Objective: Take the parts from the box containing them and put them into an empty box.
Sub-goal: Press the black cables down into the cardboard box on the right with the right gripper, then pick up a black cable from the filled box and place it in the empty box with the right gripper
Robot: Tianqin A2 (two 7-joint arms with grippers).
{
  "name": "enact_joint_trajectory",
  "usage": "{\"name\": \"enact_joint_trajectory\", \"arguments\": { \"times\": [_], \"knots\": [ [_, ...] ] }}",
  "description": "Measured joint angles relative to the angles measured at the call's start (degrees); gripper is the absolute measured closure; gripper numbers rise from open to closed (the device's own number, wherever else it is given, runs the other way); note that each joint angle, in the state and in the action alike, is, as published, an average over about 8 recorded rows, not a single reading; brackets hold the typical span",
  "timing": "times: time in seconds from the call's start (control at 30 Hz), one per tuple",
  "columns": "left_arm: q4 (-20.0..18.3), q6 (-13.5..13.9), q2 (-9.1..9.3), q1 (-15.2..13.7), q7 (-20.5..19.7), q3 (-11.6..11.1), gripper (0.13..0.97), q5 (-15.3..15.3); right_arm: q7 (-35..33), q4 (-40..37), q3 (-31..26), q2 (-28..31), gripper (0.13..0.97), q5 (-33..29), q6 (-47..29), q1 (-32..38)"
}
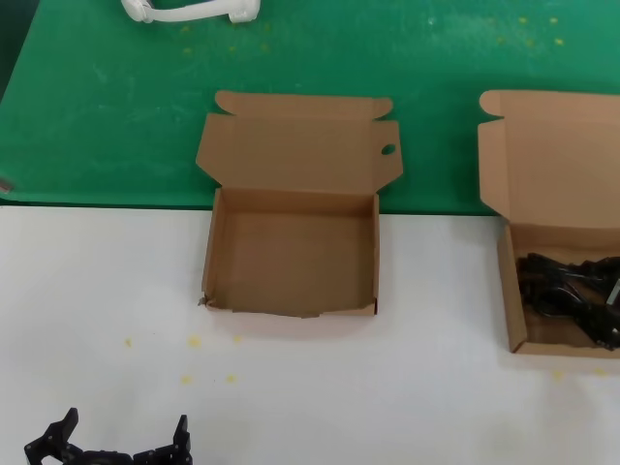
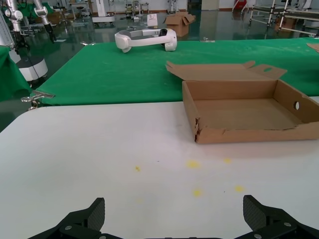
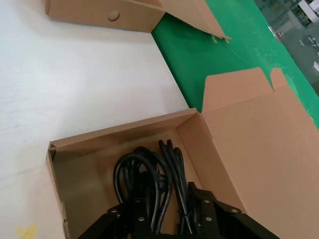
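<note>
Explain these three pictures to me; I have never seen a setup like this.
A two-armed robot took them: one camera on its head, one on each wrist. The head view shows a white table with a green mat behind. In the middle sits an empty brown cardboard box, with a round hole in its lid flap. At the right, a plain-lidded brown cardboard box holds looped black cables. The left end effector waits open at the near table edge, holding nothing. The right end effector is down among the cables. A white plastic piece lies far back.
</note>
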Motion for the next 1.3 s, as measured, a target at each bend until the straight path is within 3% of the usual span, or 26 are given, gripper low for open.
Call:
{"name": "enact_joint_trajectory", "arguments": {
  "times": [0.33, 0.67, 1.3],
  "knots": [
    [0.0, 0.0, 0.0, 0.0, 0.0, 0.0, 0.132, 0.0, -0.76, -0.96, -0.1, -0.67, 0.859, 0.57, -0.02, 0.52],
    [0.0, 0.0, 0.0, 0.0, 0.0, 0.0, 0.132, 0.0, 1.39, 1.62, -0.01, 0.18, 0.902, -0.45, 0.06, -0.35],
    [0.0, 0.0, 0.0, 0.0, 0.0, 0.0, 0.132, 0.0, 24.13, 26.83, 7.28, 6.27, 0.918, -13.29, -4.18, -9.49]
  ]
}}
